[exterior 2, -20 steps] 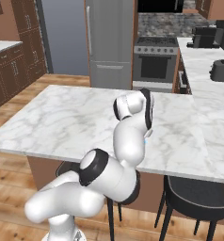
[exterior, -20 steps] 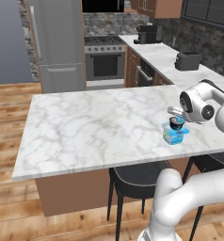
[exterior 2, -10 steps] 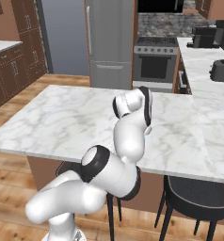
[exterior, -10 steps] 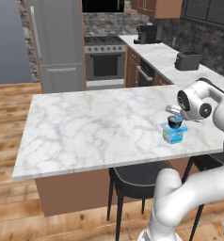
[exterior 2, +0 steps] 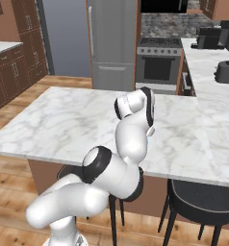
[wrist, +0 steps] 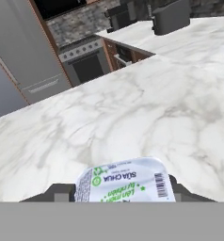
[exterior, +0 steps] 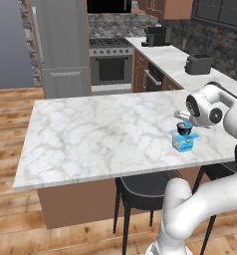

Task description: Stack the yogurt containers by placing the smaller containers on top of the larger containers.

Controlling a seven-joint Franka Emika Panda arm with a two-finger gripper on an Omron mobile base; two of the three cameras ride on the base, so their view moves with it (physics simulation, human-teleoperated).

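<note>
Since a second ago the gripper (exterior: 182, 117) has edged a little to the left over the near right part of the marble island counter (exterior: 100, 134). The bigger light-blue tub (exterior: 182, 144) and the dark round cup (exterior: 183, 130) stand about where they did.

The tub sits upright on the counter close to its near edge, well to the right, with its green band facing the camera. The dark round cup rests on the tub's flat top, upright. Just beyond and to the right of the dark cup, under the white hand, a sliver of the tiny light-blue cup (exterior: 189, 123) shows at about the dark cup's height. Whether it rests on anything cannot be told from here.

In the hand view the gripper (wrist: 121, 190) has its two dark tips close against either side of that tiny light-blue cup (wrist: 125, 183). The cup's squarish white lid with green print and a barcode faces up, and the pincer looks clamped on it. Beyond it the bare marble of the counter (wrist: 132, 103) runs away toward the far side.

In the right base view the arm's own white links cover the spot where the containers stand.

Across the floor on the far side stand a steel fridge (exterior: 60, 45) and, to its right, an oven (exterior: 110, 69). On the side counter at far right sit a coffee machine (exterior: 155, 36) and, nearer, a dark toaster (exterior: 198, 63). A black stool (exterior: 145, 191) is tucked under the island's near edge.
</note>
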